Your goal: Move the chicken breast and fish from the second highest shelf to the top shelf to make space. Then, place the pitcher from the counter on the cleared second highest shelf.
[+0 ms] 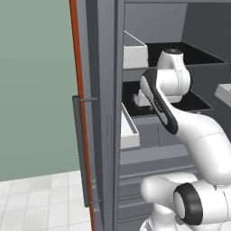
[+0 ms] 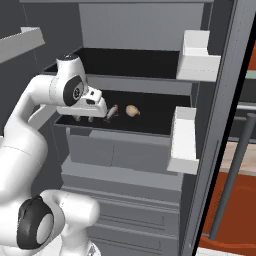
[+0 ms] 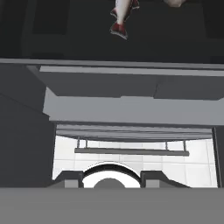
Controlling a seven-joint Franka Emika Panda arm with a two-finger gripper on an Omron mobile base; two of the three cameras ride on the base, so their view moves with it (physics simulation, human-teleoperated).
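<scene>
In the left middle of the right base view, the gripper is seen at the front lip of the second highest shelf, its fingers pointing downward with nothing between them; how far they are spread cannot be told. For the step in hand, judged to be the first pick, the hand should be carried further in over the shelf and the fish, just beside it, closed on across its narrow body. The fish's long axis is laid front to back, its reddish tail turned toward the shelf's front edge, with the chicken breast resting near it toward the frame's centre, and the top shelf is left bare above.
</scene>
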